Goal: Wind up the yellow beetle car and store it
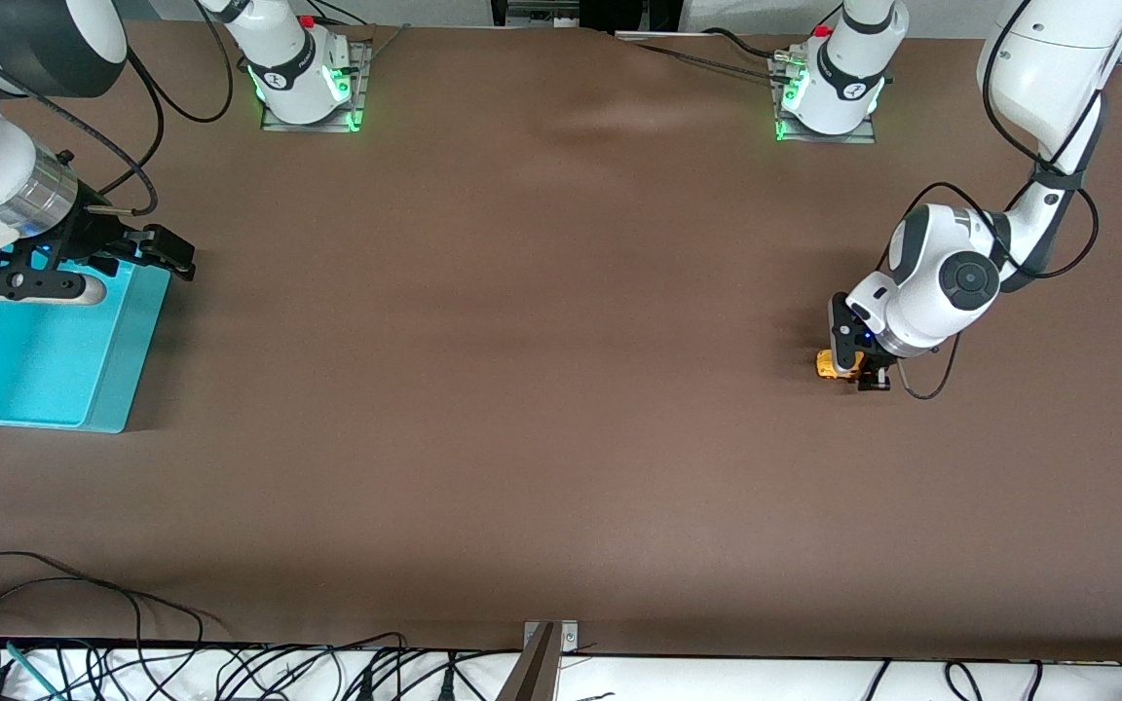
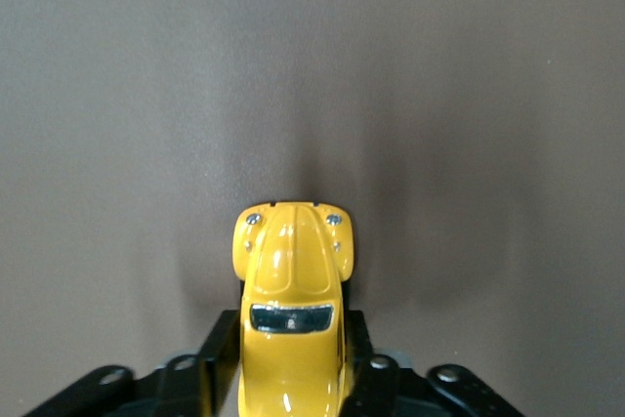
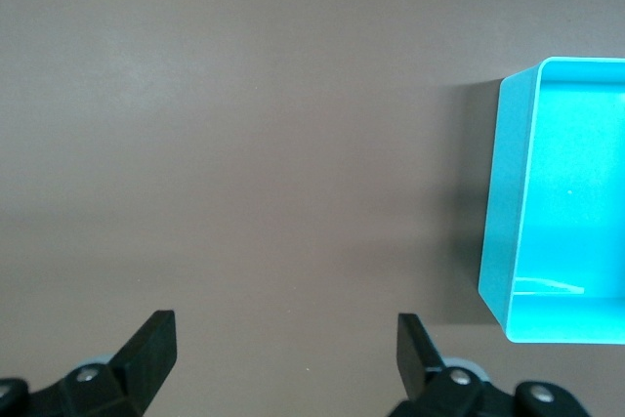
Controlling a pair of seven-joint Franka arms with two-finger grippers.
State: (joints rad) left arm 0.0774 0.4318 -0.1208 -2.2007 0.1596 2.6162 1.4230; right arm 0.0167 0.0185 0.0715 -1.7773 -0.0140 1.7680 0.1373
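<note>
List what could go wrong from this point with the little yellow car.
1. The left hand is shut on the yellow beetle car by its rear half only, so the smooth rounded body might slip or twist out during winding.
2. The blue bin sits at the right arm's end of the table, so a long carry or handover could drop the car.
3. The right hand waits open beside the bin; a released car might roll away past it.

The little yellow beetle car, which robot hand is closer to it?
Left. The left gripper is shut on the yellow beetle car, down at the table. The right gripper waits open at the other end of the table, by the blue tray.
</note>
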